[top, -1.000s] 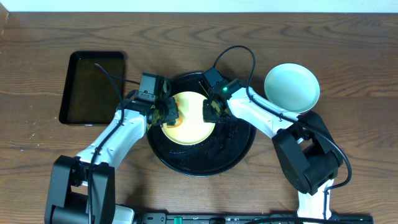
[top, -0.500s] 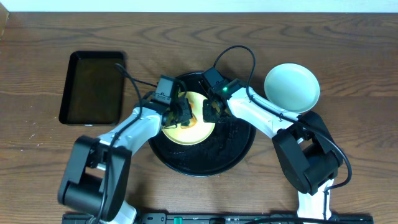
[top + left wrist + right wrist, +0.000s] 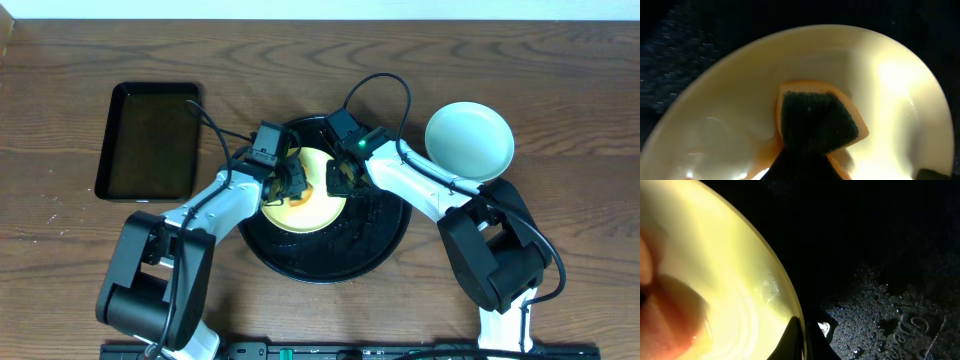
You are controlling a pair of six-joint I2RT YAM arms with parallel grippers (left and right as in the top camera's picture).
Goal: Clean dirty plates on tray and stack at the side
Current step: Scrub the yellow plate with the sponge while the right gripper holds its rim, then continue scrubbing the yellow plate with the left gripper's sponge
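Glistening tray [image 3: 880,240], embossed mark [image 3: 912,329] unreadable, beside yellow plate [image 3: 715,270].

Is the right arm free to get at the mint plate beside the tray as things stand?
Probably not yet: the right gripper is shut on the rim of the yellow plate in the tray. The mint plate lies uncovered close beside that arm, so once it lets go the way looks free.

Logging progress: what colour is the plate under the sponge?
Pale yellow; the plate shows best in the left wrist view.
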